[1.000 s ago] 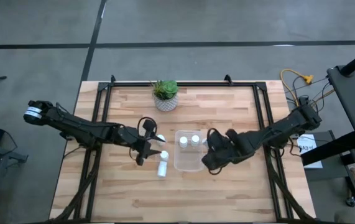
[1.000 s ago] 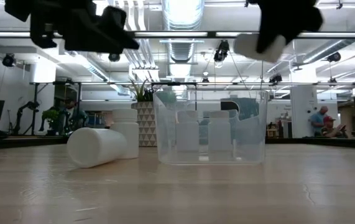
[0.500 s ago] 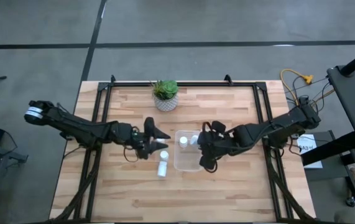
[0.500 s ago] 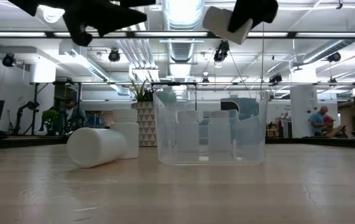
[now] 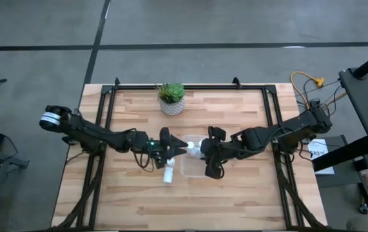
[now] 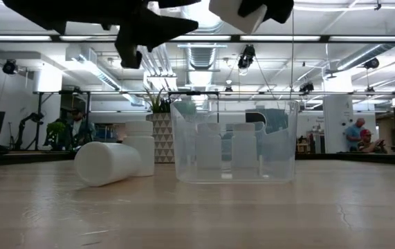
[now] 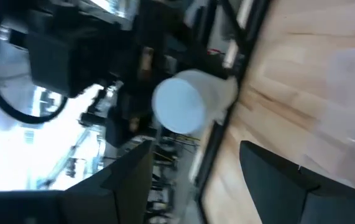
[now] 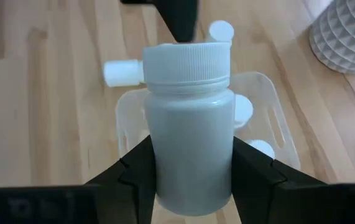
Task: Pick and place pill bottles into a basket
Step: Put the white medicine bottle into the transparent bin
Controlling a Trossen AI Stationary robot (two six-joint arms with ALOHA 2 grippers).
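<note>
My right gripper is shut on a white pill bottle, held high above the clear basket. The basket holds two upright bottles. My left gripper is open and empty, in the air by the basket's left end; its wrist view shows the held bottle ahead. Left of the basket, one bottle lies on its side and another stands upright on the table. My right gripper pinches the bottle's body below the cap between its two fingers, one on each side. The fingers come from the table's right. The cap points away from the wrist. The bottle is tilted and lifted clear above the basket.
A whitish pot with a green plant stands at the table's far edge, behind the basket. Bare wood lies near the front edge. People show far off in the room.
My right gripper has carried the bottle up and toward the table's left, from beside the basket's right end to above it. My left gripper has moved toward the table's right, closing on the basket's left end. The bottles on the table have stayed put.
</note>
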